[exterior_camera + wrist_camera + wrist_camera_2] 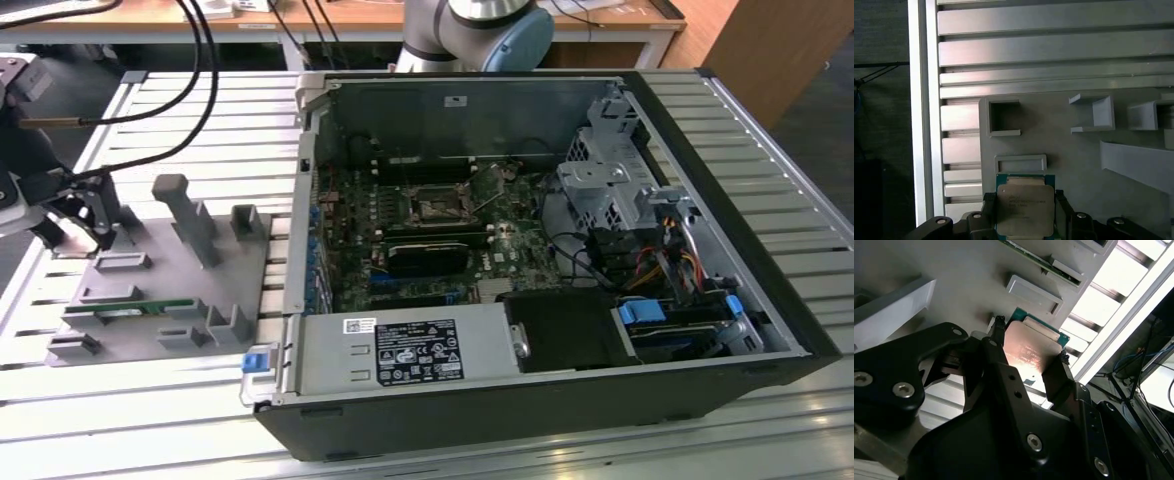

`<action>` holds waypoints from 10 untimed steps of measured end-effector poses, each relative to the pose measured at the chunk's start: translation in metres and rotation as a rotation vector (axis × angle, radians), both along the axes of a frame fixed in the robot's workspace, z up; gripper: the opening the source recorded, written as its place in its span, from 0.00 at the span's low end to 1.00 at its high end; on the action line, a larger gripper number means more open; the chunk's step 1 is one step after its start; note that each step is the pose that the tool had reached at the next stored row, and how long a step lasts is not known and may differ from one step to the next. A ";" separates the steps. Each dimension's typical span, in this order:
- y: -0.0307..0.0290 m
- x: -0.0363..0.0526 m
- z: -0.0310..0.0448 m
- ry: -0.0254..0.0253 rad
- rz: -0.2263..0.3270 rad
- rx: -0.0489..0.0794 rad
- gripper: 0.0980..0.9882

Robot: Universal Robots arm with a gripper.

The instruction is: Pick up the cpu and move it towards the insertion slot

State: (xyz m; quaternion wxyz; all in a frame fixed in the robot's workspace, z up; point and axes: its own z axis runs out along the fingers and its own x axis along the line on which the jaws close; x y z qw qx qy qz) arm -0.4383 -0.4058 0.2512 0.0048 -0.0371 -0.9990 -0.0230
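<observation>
Over a slatted aluminium table (1054, 50), the gripper (1031, 342) clamped the cpu (1025, 210) between its fingers. The insertion slot (434, 207) lay well away from it, and an edge-only hold risked the chip tilting or slipping.

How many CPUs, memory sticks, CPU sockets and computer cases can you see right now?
cpu: 1, gripped by the end effector
memory stick: 1
insertion slot: 1
computer case: 1
Total: 4
</observation>
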 end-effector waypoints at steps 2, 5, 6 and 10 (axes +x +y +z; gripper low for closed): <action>0.0000 0.0000 0.0018 0.0000 0.000 0.000 0.51; 0.0000 0.0000 0.0038 0.0000 0.000 0.000 0.51; 0.0000 0.0000 0.0045 0.0000 0.000 0.000 0.51; 0.0000 0.0000 0.0084 -0.0001 0.000 0.000 0.51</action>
